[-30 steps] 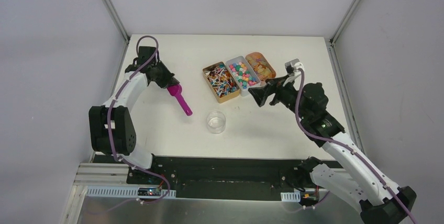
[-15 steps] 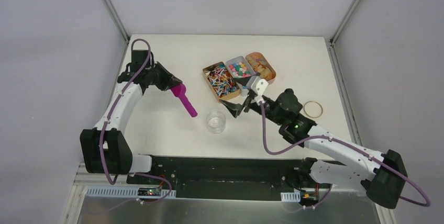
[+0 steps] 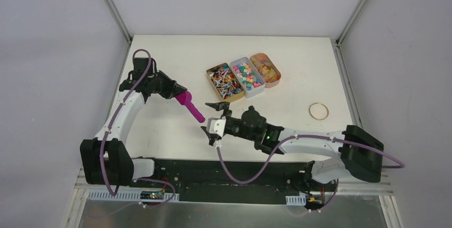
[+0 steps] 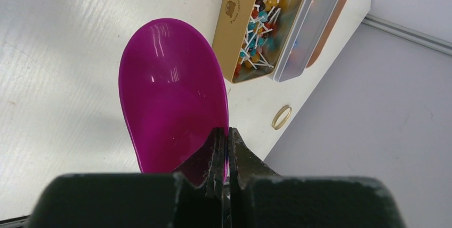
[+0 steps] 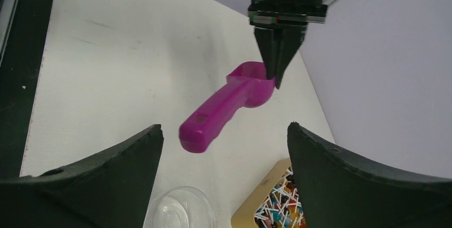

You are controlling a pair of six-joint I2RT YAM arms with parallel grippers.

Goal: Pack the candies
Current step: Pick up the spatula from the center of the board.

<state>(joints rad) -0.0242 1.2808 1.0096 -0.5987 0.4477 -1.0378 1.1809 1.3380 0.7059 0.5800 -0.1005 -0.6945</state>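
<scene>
Two shifts mark this moment. The right gripper (image 3: 212,117) has swung away from the far-right end of the row of tins. It now hangs high on the near side of the gold tin (image 4: 234,33), over the clear cup (image 5: 178,206) that stands just near-left of that tin. Its jaws are spread wide with nothing between them. Its move uncovers a thin pale ring (image 3: 319,111) lying well to the right of the gold tin. The left gripper (image 5: 276,76) has lifted the magenta scoop (image 5: 224,108) a little higher, left of the gold tin. It is pinched tight on the rear lip of the scoop's bowl, and the handle juts free toward the cup.

Packing has not begun, I judge: the candies (image 3: 228,84) all sit in the tins, and what shows of the cup looks empty. The right gripper seems placed either to steady the cup or to take the handle.

The scoop is glossy moulded plastic with an oval bowl and a chunky handle holed at its end. The gold tin is rectangular metal with rounded corners, holding a tangle of sweets on thin white sticks. The silver tin (image 3: 257,94), touching its right side, holds loose bright lumps. The oval tin (image 3: 277,79) beyond holds orange-yellow pieces. The cup is round and transparent.
</scene>
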